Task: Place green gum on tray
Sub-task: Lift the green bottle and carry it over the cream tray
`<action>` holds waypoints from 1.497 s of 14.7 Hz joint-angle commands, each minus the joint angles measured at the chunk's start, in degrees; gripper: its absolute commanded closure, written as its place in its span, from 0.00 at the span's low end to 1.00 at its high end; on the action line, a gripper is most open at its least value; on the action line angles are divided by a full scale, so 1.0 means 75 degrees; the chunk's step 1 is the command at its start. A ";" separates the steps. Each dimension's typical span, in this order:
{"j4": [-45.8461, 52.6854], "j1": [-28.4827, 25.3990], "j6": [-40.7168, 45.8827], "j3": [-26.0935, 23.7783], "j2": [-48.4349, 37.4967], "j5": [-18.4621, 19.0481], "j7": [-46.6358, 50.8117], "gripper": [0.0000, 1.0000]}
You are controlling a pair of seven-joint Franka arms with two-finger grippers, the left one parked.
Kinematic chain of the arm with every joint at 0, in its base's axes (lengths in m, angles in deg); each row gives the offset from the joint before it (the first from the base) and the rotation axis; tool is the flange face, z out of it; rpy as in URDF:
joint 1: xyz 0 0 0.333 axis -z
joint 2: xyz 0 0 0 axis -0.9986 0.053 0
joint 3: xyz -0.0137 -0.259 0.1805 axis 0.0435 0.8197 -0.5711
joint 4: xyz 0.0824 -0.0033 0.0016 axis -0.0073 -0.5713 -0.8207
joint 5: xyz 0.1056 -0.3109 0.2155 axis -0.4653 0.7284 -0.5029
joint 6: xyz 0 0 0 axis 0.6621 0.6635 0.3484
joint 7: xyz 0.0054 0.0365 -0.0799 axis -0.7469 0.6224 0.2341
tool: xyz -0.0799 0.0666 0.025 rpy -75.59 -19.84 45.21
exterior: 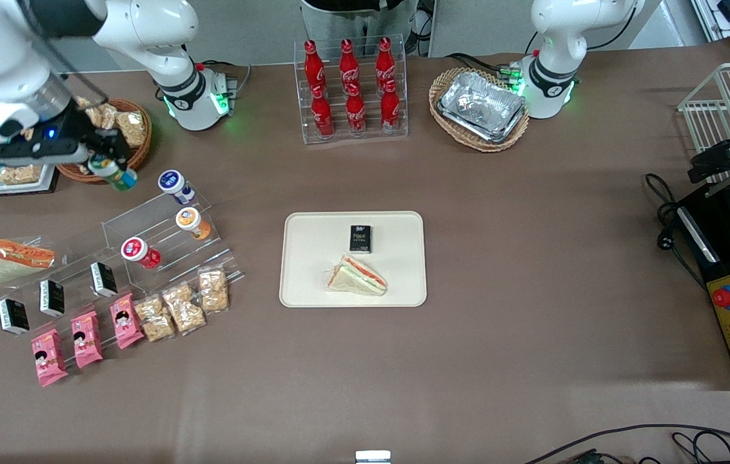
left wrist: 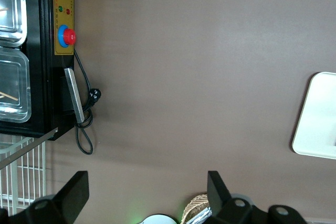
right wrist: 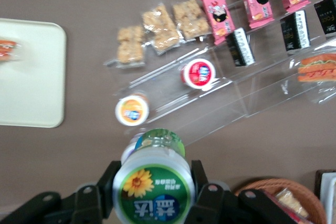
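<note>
While the gripper [exterior: 109, 169] hung at the front view's upper left, its jaws pinched the green gum [right wrist: 153, 190] above the table; the tray [exterior: 313, 283] sat mid-frame, well apart.

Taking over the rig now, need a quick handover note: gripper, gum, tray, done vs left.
Gripper: shut on the green gum, held in the air above the table at the working arm's end, near the wicker snack basket and the clear stepped rack.
Green gum: off the rack, gripped by its sides with its lid toward the wrist camera.
Tray: mid-table, already holding a sandwich and a small black pack; bare space beside them.
Done: gum picked up.
Left: carry it over the tray, lower onto a bare spot, release, retreat.
</note>
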 commanded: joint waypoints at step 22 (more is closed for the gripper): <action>0.0155 -0.0277 -0.5831 -0.3560 0.6246 0.2497 0.7403 1.00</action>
